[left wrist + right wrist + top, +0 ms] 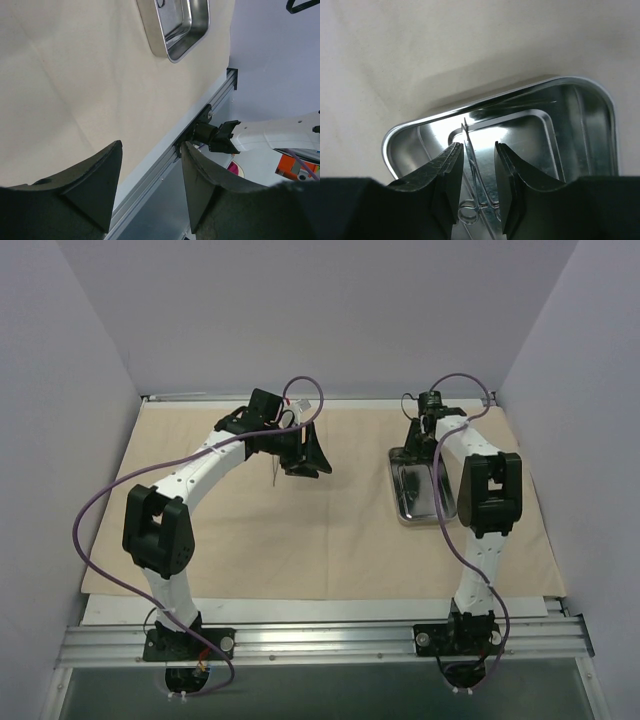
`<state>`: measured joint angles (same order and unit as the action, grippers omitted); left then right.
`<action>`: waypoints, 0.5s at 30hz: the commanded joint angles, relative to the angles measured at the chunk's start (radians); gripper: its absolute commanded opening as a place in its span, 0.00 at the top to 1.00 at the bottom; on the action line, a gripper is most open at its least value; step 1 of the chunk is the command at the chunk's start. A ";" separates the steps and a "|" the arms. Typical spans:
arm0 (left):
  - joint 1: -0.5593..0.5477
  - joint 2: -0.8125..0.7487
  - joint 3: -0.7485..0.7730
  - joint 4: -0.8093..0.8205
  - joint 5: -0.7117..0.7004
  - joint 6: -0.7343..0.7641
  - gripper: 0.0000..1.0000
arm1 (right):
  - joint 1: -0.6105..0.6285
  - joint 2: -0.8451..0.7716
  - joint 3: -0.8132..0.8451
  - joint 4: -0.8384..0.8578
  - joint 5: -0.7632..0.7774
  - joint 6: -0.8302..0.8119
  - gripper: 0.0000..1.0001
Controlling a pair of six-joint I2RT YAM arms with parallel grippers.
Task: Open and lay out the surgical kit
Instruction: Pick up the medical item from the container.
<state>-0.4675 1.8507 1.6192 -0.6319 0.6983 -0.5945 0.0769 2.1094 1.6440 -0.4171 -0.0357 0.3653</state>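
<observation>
The beige cloth wrap (330, 540) lay spread flat. The shiny steel tray (415, 495) sat on its right half, holding one thin scissor-like instrument (475, 175); a second instrument (271, 476) possibly lay mid-cloth.

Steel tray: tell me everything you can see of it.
The shiny rectangular steel tray with rounded corners is mirror-bright, with a rolled rim, sloped walls and a stepped floor. It sits flat on the beige cloth wrap, right of centre, partly hidden by the right arm. One thin metal scissor-like instrument lies inside. The right tool hangs over it, fingers apart either side of that instrument; contact with the tray is unclear.
</observation>
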 commanded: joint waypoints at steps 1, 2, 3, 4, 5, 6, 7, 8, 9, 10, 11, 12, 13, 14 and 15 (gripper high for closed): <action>0.004 0.002 0.036 0.031 0.024 0.010 0.41 | 0.026 -0.017 0.008 0.001 0.031 -0.043 0.68; 0.006 0.001 0.034 0.031 0.027 0.012 0.41 | 0.029 -0.022 -0.003 0.020 0.030 -0.046 0.69; 0.004 0.002 0.031 0.028 0.027 0.013 0.41 | 0.034 -0.026 -0.004 0.024 0.033 -0.049 0.69; 0.004 0.002 0.027 0.029 0.029 0.013 0.41 | 0.040 -0.028 -0.007 0.032 0.033 -0.052 0.69; 0.006 0.001 0.024 0.029 0.029 0.012 0.41 | 0.041 -0.026 -0.007 0.032 0.033 -0.054 0.70; 0.004 -0.001 0.022 0.028 0.030 0.013 0.41 | 0.043 -0.014 -0.004 0.032 0.031 -0.058 0.71; 0.004 -0.001 0.019 0.029 0.030 0.013 0.41 | 0.043 -0.009 -0.003 0.035 0.030 -0.060 0.71; 0.004 -0.002 0.016 0.028 0.030 0.013 0.41 | 0.046 -0.003 -0.003 0.037 0.028 -0.063 0.72; 0.006 -0.004 0.016 0.028 0.032 0.013 0.41 | 0.046 0.004 -0.003 0.040 0.028 -0.068 0.72; 0.006 -0.004 0.016 0.026 0.033 0.016 0.41 | 0.047 0.011 -0.001 0.043 0.030 -0.072 0.72; 0.007 -0.007 0.015 0.026 0.033 0.015 0.41 | 0.047 0.015 0.000 0.044 0.031 -0.075 0.73; 0.007 -0.007 0.011 0.026 0.033 0.016 0.41 | 0.049 0.027 0.003 0.043 0.033 -0.078 0.74; 0.007 -0.010 0.010 0.026 0.033 0.016 0.41 | 0.049 0.032 0.005 0.044 0.033 -0.083 0.74; 0.009 -0.013 0.008 0.026 0.035 0.015 0.41 | 0.050 0.034 0.002 0.049 0.033 -0.086 0.75; 0.009 -0.013 0.004 0.026 0.035 0.015 0.41 | 0.052 0.040 0.000 0.054 0.033 -0.091 0.75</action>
<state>-0.4648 1.8511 1.6180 -0.6323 0.7124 -0.5938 0.1246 2.1239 1.6421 -0.3599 -0.0292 0.3042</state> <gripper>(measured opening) 0.592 0.258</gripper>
